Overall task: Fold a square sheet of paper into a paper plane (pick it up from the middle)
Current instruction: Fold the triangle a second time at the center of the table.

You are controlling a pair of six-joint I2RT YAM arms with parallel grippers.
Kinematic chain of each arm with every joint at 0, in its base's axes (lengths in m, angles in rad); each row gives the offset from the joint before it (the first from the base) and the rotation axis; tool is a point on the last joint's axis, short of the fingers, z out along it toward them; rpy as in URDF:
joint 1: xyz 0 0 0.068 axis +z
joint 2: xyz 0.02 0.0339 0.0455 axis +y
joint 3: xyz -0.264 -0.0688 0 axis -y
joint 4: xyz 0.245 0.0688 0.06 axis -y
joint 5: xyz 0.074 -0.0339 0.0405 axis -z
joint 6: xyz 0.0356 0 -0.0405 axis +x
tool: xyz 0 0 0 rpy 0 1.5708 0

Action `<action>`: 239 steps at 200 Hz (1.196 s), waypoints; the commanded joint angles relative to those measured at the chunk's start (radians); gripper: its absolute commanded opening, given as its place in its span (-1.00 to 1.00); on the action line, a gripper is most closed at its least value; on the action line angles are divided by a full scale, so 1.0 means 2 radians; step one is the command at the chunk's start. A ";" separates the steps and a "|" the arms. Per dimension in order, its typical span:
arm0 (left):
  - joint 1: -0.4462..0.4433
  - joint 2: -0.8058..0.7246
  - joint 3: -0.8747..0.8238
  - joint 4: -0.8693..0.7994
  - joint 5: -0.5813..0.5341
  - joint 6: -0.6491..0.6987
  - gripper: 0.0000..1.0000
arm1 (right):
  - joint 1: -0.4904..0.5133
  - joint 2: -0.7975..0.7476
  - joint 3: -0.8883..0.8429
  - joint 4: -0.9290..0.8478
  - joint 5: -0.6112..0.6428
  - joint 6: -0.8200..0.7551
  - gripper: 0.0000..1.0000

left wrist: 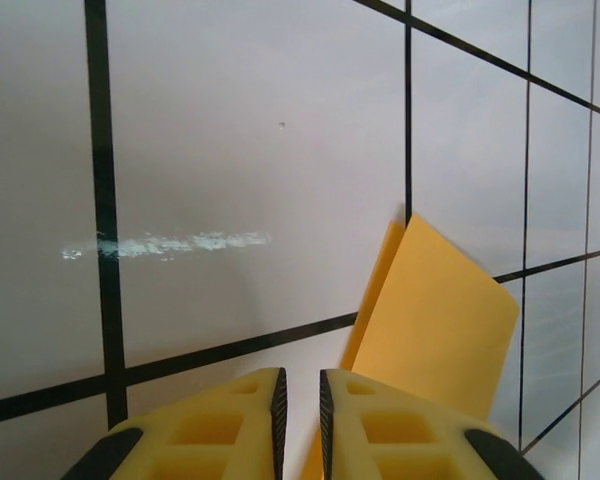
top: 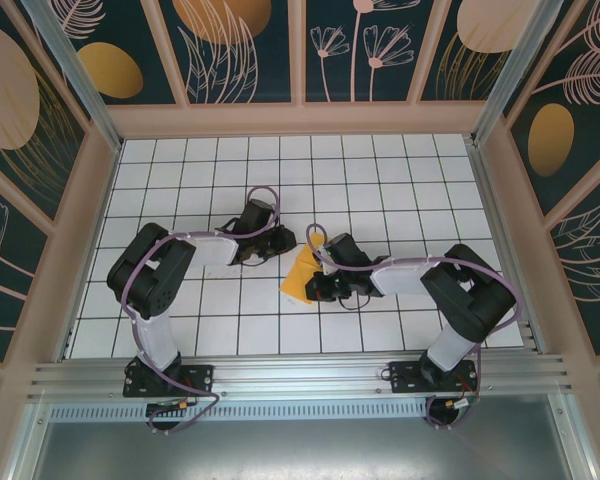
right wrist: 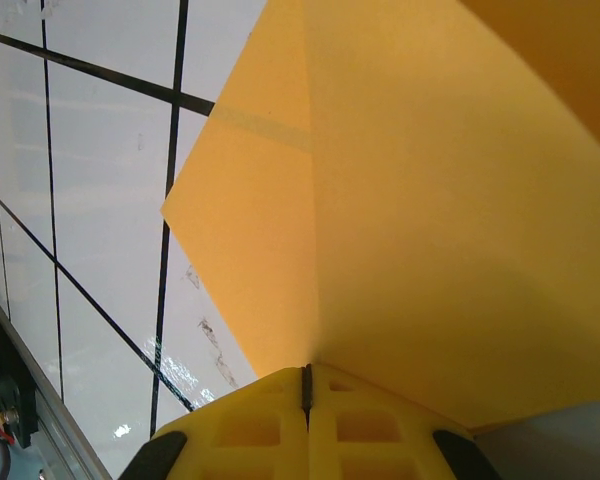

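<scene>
The orange paper (top: 300, 275), already creased into a smaller folded shape, sits near the middle of the tiled table (top: 380, 190), between the two arms. The right end effector (right wrist: 306, 372) is pressed together on one edge of the sheet, and from the right wrist view the paper fans upward with a fold line running through it. The left end effector (left wrist: 300, 385) is just beside the paper's other side, its fingers (left wrist: 250, 420) a thin slit apart. A sliver of orange shows low in that slit, though I cannot tell whether it is pinched or merely lying underneath.
</scene>
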 commanded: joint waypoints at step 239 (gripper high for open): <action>-0.026 0.027 -0.061 0.047 0.065 0.005 -0.82 | -0.005 0.040 0.068 -0.067 0.006 0.014 -0.79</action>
